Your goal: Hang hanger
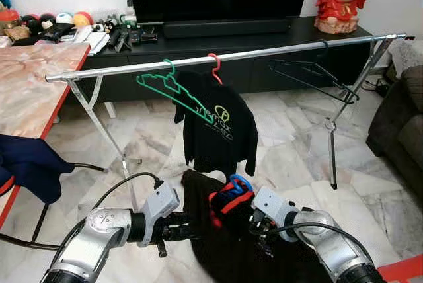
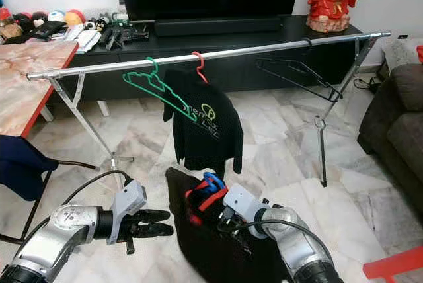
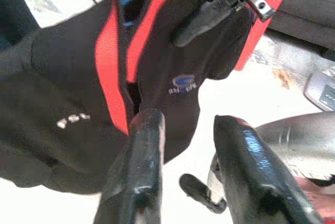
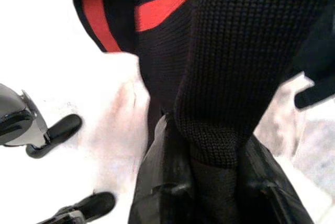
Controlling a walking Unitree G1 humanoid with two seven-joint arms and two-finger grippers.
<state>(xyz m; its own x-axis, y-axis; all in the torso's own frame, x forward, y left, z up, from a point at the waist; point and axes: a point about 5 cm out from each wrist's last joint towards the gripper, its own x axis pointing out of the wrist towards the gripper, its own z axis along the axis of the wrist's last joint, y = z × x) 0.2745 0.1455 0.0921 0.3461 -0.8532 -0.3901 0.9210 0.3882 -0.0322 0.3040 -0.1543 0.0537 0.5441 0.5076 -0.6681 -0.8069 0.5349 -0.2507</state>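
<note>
Marble floor (image 1: 277,157) under a rail (image 1: 225,56); right gripper (image 4: 209,182) pinches a garment (image 1: 218,237).

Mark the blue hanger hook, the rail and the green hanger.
blue hanger hook (image 1: 240,182), left eye view, top of its curve.
rail (image 1: 277,50), left eye view, bare middle of the bar.
green hanger (image 1: 173,90), left eye view, its sloping arm.

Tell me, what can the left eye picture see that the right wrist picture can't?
The left eye view alone has the metal rail with a green hanger, a black T-shirt on a red hanger, a black hanger and the TV stand. The right wrist view alone has the knit weave up close, pinched in the right gripper. Both have the black and red shirt and the left gripper.
</note>
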